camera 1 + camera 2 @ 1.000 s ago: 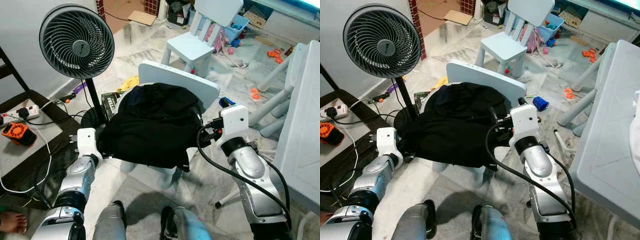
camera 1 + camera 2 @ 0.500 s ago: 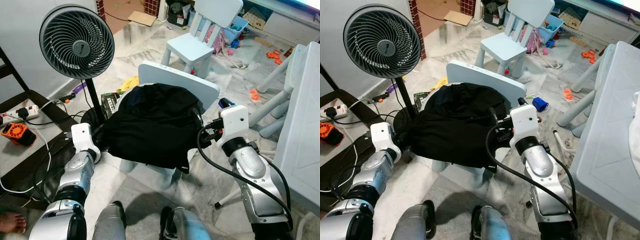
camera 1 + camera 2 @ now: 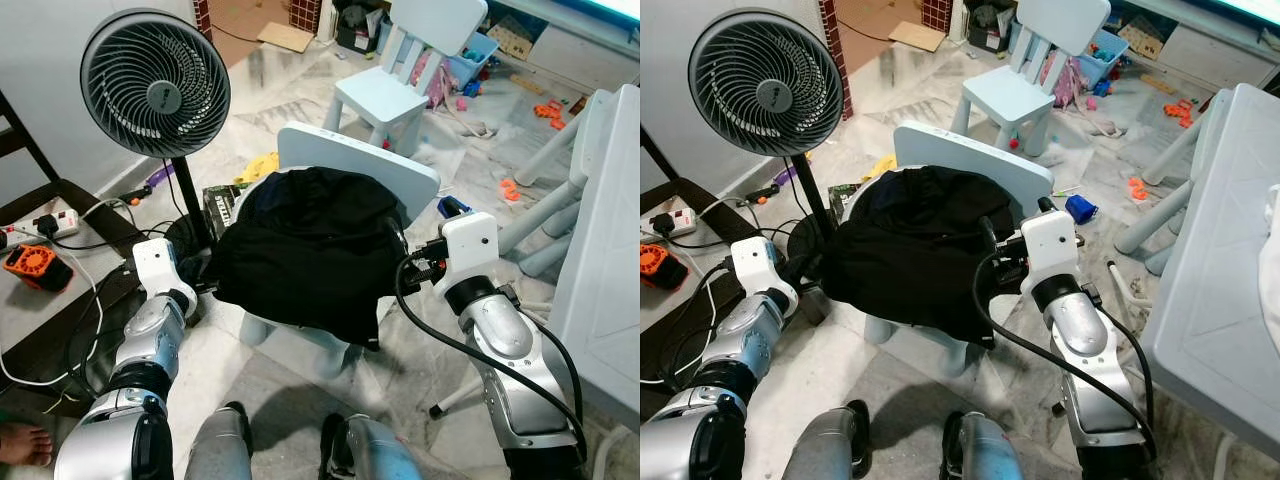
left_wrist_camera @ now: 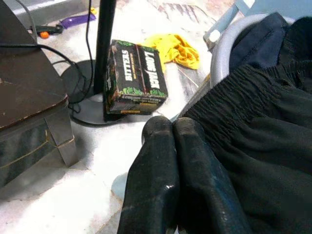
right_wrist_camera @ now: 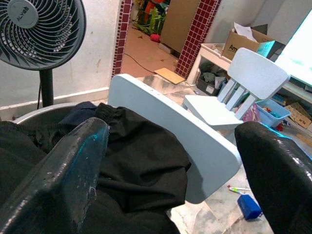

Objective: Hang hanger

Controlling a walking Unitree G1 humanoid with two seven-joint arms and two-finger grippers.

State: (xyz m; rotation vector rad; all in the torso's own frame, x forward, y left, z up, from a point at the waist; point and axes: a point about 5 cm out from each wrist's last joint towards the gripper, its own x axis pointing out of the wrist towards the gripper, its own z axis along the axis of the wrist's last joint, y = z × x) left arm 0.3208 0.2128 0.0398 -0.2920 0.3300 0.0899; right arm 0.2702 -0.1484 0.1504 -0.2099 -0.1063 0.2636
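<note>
A dark low table (image 3: 50, 300) is seen at the far left, with a white power strip (image 3: 58, 222) and an orange thing (image 3: 35, 267) on it. A black standing fan (image 3: 155, 82) is placed just past it on the pale tiled floor (image 3: 270, 380). A dark box (image 4: 135, 78) with green print and a yellow cloth (image 4: 181, 50) are seen on the floor by the fan's base.

The left gripper (image 4: 173, 127) is held low, near the left edge of the black clothes (image 3: 305, 250). Its two fingers (image 4: 156, 161) are pressed together, with nothing between them.

The black clothes are piled in a round grey basket (image 4: 222, 63), which is set on a small pale blue chair (image 3: 355, 165). No hanger can be made out in the pile.

The right gripper (image 3: 390, 240) is held at the right side of the pile. Its fingers (image 5: 58, 170) are spread wide apart and nothing is held.

Another small pale blue chair (image 3: 400, 70) is seen farther back, with toys scattered on the floor (image 3: 545, 105) near it. A pale table (image 3: 605, 260) is found at the far right.
</note>
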